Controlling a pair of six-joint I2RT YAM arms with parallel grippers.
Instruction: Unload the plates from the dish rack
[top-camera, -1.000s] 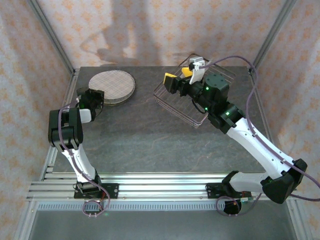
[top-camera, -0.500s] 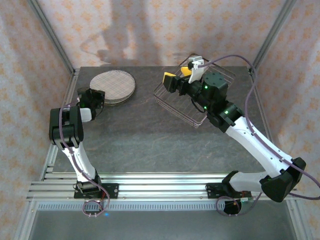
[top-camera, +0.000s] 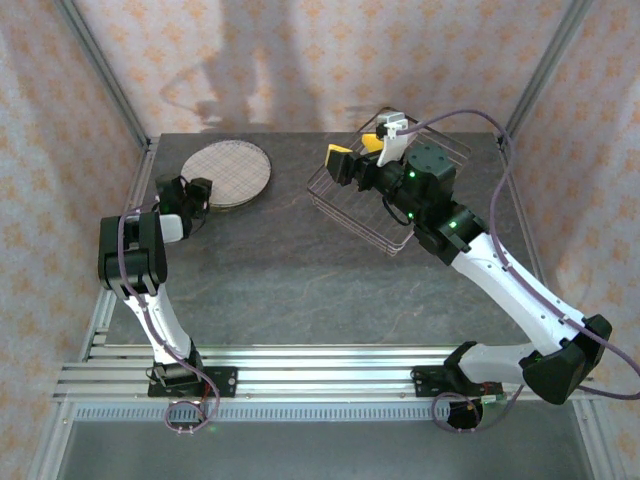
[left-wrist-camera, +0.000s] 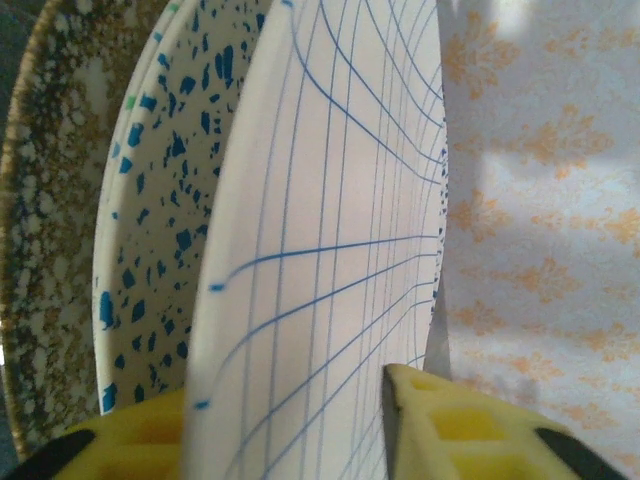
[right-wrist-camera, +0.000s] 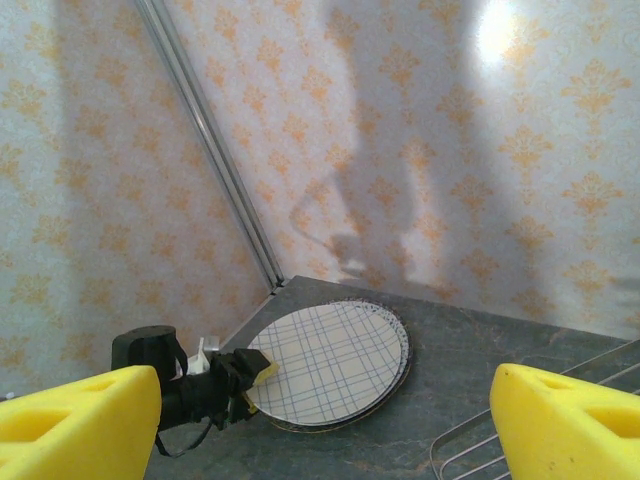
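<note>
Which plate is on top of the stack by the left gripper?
The blue-grid plaid plate; the blue-speckled plate and the brown-speckled plate lie beneath it.

The right arm covers much of the dish rack, hiding its inside.

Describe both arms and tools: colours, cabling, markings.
Both arms: white links, black joints, purple cables. Left tool and right tool: black bodies, yellow waffle-patterned finger pads. The right arm carries green lights.
</note>
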